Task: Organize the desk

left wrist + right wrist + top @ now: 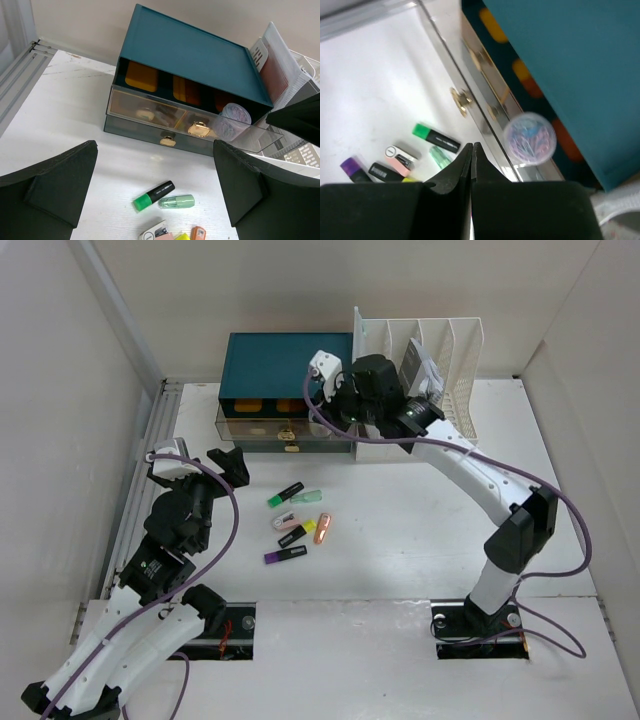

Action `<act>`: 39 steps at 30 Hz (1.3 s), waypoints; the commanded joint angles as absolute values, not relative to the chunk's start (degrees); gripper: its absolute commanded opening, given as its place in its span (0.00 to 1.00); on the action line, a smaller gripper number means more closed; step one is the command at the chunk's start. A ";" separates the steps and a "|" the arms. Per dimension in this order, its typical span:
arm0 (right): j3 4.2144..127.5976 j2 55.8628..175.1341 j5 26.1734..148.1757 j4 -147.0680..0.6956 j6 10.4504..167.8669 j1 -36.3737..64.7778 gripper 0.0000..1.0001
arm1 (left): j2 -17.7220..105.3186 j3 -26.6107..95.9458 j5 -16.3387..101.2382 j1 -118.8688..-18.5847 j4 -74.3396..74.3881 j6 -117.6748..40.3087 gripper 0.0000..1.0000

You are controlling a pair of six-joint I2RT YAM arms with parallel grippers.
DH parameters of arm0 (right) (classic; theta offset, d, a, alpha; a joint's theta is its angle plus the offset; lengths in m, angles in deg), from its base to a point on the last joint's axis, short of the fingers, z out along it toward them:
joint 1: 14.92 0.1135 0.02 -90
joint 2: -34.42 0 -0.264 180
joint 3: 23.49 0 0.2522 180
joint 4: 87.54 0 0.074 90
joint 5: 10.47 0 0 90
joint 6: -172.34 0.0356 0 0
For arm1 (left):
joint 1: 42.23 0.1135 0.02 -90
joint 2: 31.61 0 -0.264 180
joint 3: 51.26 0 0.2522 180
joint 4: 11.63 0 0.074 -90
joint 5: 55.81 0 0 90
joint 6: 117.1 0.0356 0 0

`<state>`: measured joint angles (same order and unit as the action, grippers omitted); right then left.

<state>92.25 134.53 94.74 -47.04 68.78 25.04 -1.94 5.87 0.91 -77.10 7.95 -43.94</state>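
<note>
The white desk [420,510] holds several small items near its middle: a green highlighter [285,495], a mint tube [309,497], an orange item [322,528] and a purple highlighter [285,556]. My left gripper [226,464] is open and empty, left of them; in the left wrist view [155,185] the green highlighter [154,195] and mint tube [176,201] lie between its fingers, below them. My right gripper [338,410] is shut on nothing and hovers over the pulled-out clear drawer [285,432]. In the right wrist view [471,146] a round tub of paper clips [529,138] sits in that drawer.
The teal drawer box [285,365] stands at the back, the white slotted file rack [420,350] to its right. A lower drawer with a gold knob [167,141] is closed. White walls enclose the desk on the left, back and right.
</note>
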 commanded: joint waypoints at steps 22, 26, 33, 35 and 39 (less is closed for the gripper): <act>90.92 140.68 76.13 -56.27 64.24 25.42 0.00 | -2.52 6.27 -0.44 -77.03 6.61 -44.15 1.00; 89.68 141.20 68.38 -59.89 64.24 25.94 0.00 | -2.52 6.27 -0.44 -77.03 6.61 -44.15 1.00; 89.85 143.05 60.03 -62.88 64.24 26.47 0.00 | -2.52 6.27 -0.44 -77.03 6.61 -44.15 1.00; 89.85 143.57 56.78 -63.49 63.72 26.99 0.00 | -2.52 6.27 -0.44 -77.03 6.61 -44.15 1.00; 90.56 144.90 53.87 -64.03 64.33 27.00 0.00 | -2.52 6.27 -0.44 -77.03 6.61 -44.15 1.00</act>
